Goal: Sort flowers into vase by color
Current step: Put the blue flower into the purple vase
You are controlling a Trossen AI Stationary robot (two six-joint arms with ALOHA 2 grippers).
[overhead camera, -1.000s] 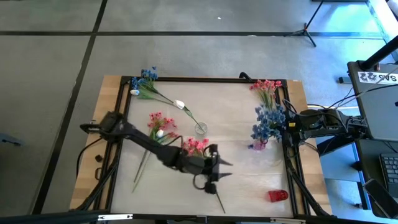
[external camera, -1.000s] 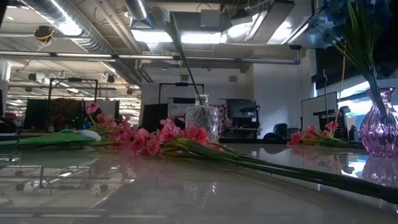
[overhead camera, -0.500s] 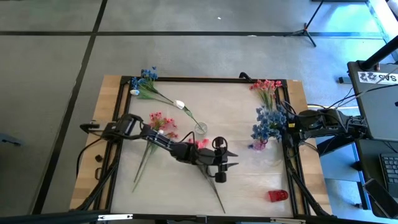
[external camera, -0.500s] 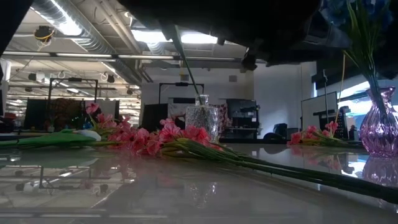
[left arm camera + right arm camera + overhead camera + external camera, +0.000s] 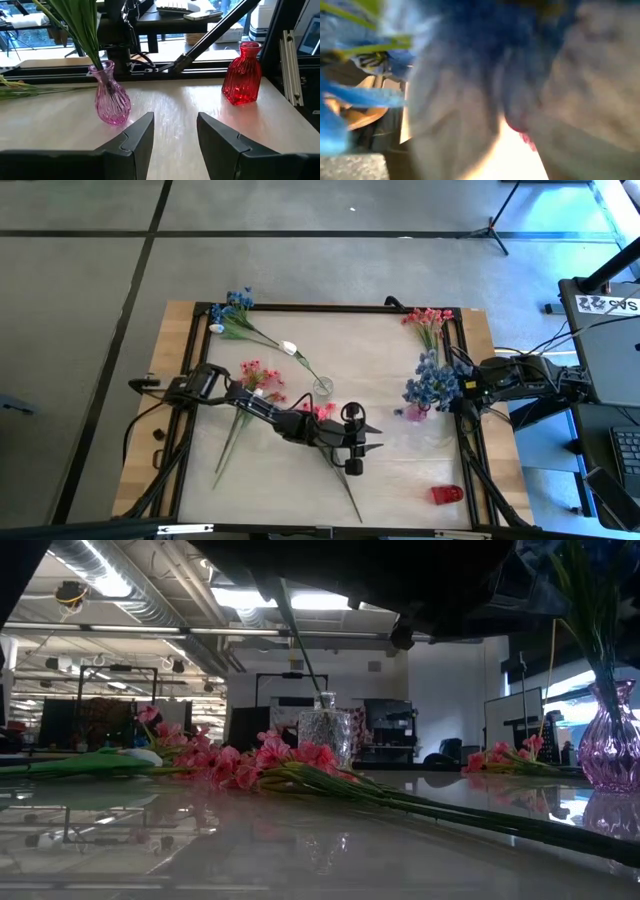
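Tabletop: left end effector (image 5: pixel 358 442) open, empty, just beside pink flowers (image 5: pixel 318 413).

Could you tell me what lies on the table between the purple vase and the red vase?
Nothing: in the left wrist view the stretch of table between the purple vase and the red vase is bare. The high view shows the same.

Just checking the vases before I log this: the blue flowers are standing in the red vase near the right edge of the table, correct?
Not quite. The blue flowers stand in the pink vase, as the high view and left wrist view show. The red vase is empty. The rest holds: they are near the table's right edge.
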